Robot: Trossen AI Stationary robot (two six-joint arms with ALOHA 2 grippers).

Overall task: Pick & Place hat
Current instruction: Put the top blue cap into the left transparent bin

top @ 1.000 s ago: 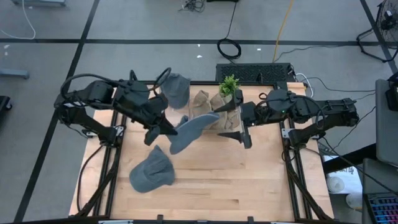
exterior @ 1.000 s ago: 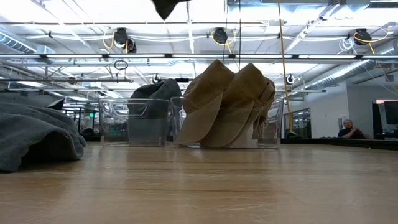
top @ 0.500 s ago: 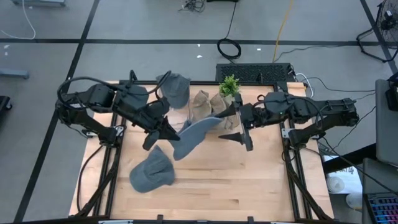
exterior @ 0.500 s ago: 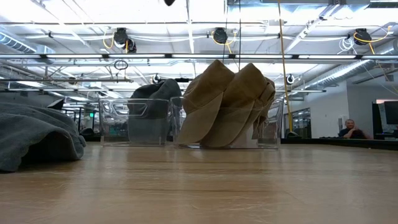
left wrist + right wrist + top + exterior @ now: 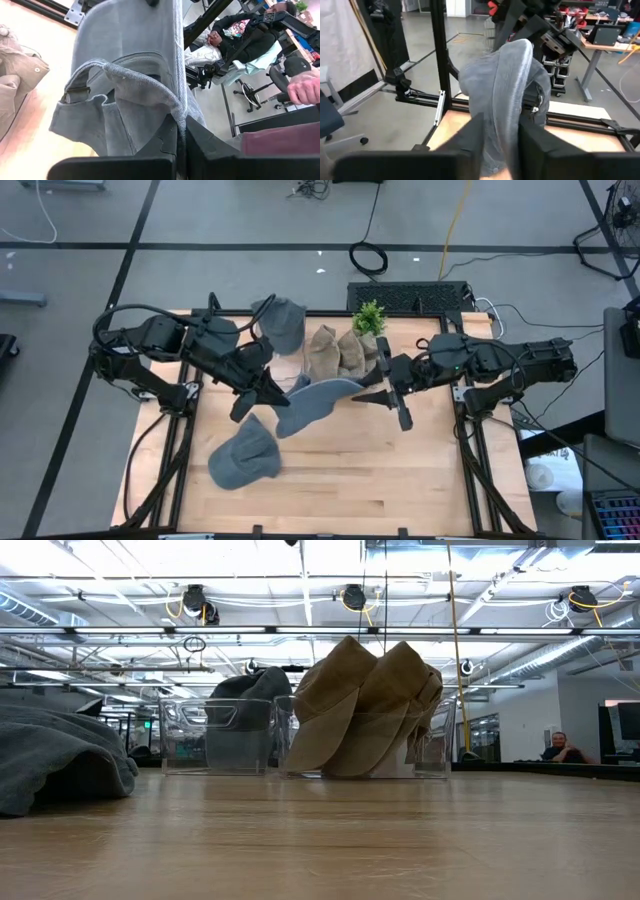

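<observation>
- Spare grey hat (image 5: 243,455) lies on the table (image 5: 400,480), front left.
- Left gripper (image 5: 268,392) is clamped on the held hat (image 5: 315,402), keeping it aloft mid-table.
- Right gripper (image 5: 388,380) is closing on the hat's other edge, likely to spread it.
- Tan hats (image 5: 335,352) fill the bin behind.

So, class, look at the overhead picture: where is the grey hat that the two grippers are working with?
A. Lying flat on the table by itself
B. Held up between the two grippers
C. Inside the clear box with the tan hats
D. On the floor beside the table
B: the grey hat hangs above the table, stretched between the left gripper and the right gripper, the left shut on one edge and the right still closing on another.
</observation>
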